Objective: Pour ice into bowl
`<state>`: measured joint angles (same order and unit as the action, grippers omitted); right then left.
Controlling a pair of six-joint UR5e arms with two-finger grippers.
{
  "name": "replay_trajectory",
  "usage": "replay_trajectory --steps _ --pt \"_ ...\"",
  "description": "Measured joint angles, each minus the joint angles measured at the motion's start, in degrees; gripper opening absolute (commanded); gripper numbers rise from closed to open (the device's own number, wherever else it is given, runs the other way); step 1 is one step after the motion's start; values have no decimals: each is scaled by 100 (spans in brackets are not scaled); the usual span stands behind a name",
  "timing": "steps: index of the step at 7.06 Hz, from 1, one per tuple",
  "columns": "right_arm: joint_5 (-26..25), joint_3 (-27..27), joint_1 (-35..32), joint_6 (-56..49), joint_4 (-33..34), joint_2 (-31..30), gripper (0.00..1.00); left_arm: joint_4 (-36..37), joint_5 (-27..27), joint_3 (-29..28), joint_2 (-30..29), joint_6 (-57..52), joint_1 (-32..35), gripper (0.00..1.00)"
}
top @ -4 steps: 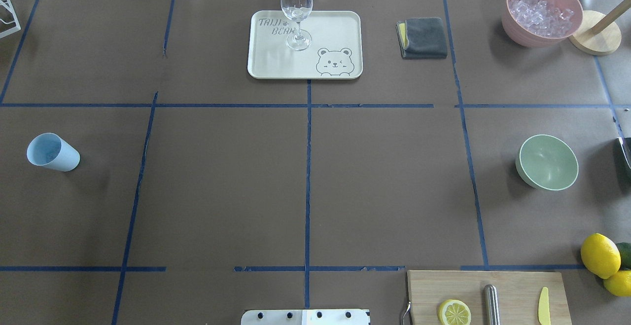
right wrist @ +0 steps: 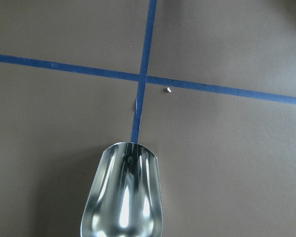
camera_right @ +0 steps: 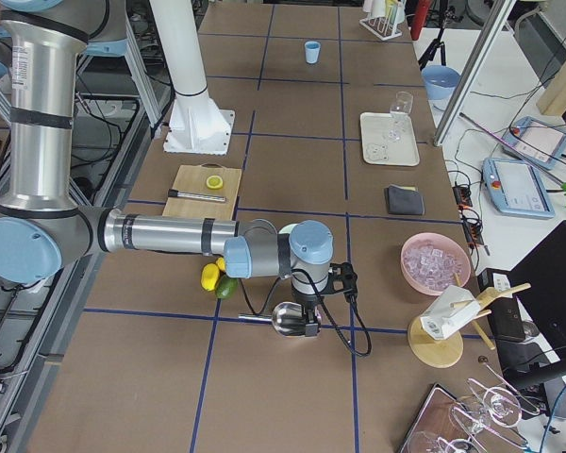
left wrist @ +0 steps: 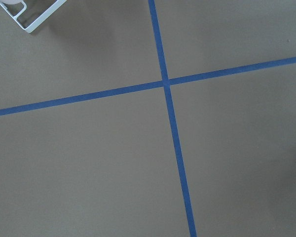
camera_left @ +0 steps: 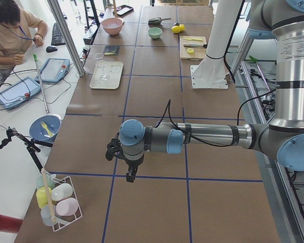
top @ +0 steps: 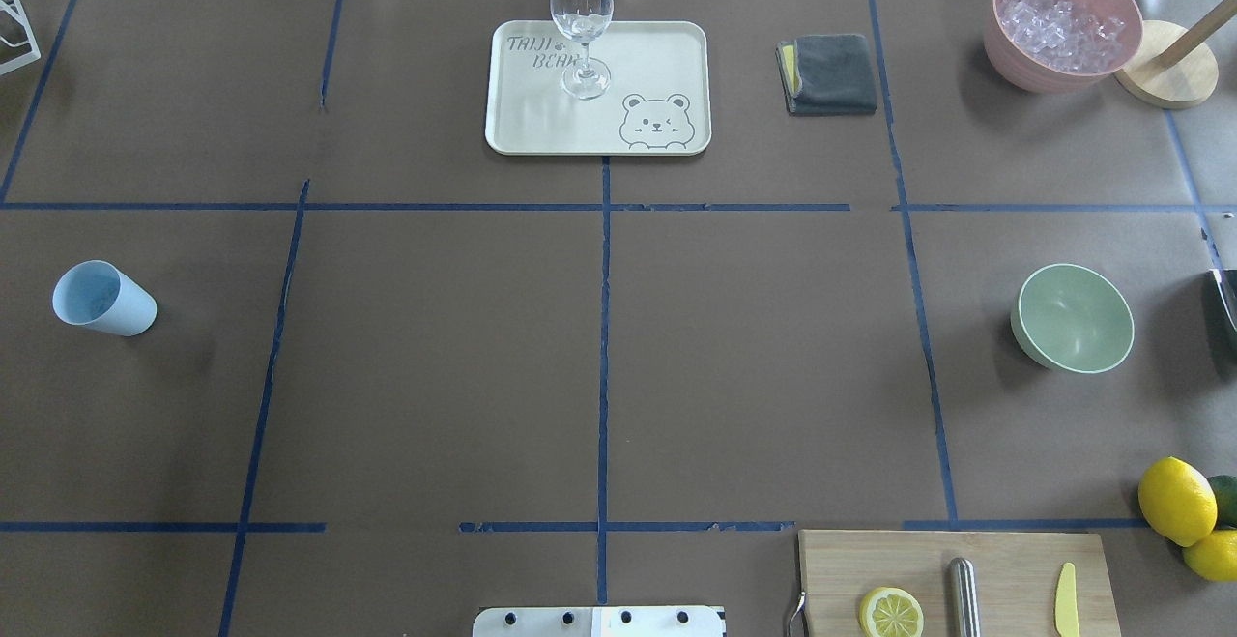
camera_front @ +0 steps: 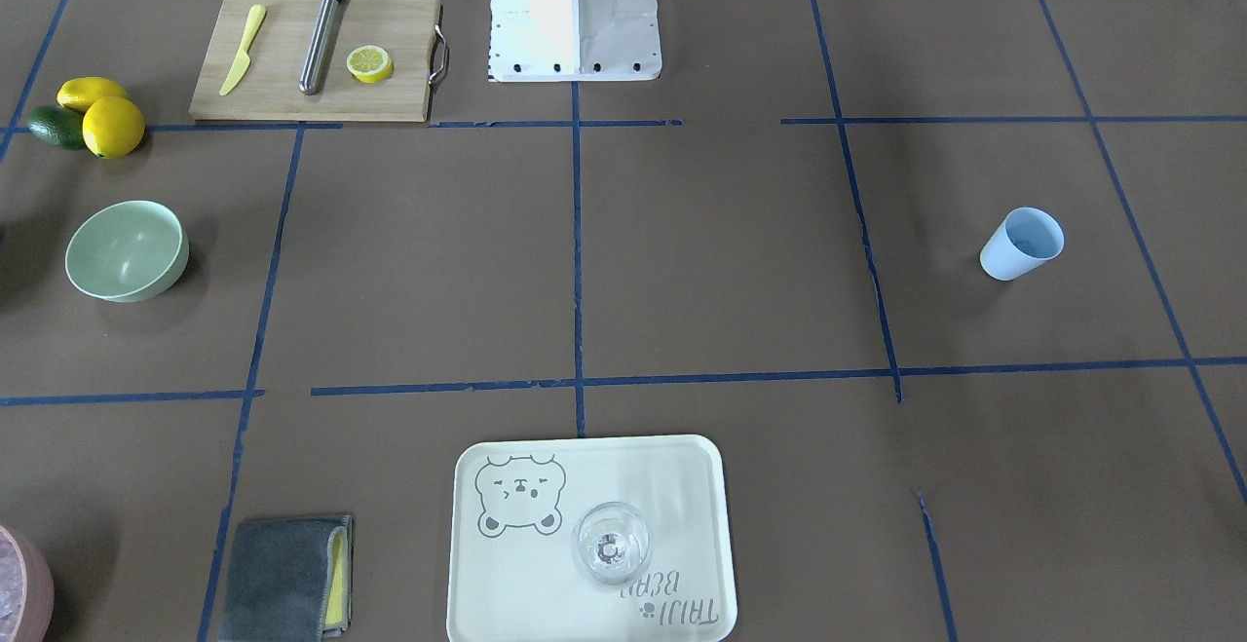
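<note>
The pale mint-green bowl (top: pixel 1073 318) (camera_front: pixel 127 250) (camera_left: pixel 155 33) stands upright at the table's right side. It looks bare inside. A light blue cup (top: pixel 101 297) (camera_front: pixel 1021 243) (camera_right: pixel 311 52) stands far off at the left side. The ice is hidden: I make out no cubes in the cup. My left gripper (camera_left: pixel 130 174) hangs over bare table beyond the cup; I cannot tell if it is open or shut. My right gripper (camera_right: pixel 307 300) hangs well above the table past the lemons, with a metal scoop (right wrist: pixel 122 192) (camera_right: pixel 285 318) right below it. Its fingers show.
A pink container (top: pixel 1063 23) of crushed ice stands at the back right, by a wooden stand (top: pixel 1169 67). A tray (top: pixel 667 47) carries a clear glass (top: pixel 582 28); a grey cloth (top: pixel 829 73) lies beside it. A cutting board (top: pixel 1015 560) and lemons (top: pixel 1177 500) sit front right.
</note>
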<state>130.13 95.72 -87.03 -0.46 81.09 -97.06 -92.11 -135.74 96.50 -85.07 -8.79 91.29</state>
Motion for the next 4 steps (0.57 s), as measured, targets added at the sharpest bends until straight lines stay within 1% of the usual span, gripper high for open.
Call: replay_trajectory --steps 2,4 --pt "63 -33 15 32 -750 9 100 -2 -10 4 -1 0 -1 100" --pt "364 -45 146 370 -1034 24 100 -69 12 -2 -7 0 -17 100"
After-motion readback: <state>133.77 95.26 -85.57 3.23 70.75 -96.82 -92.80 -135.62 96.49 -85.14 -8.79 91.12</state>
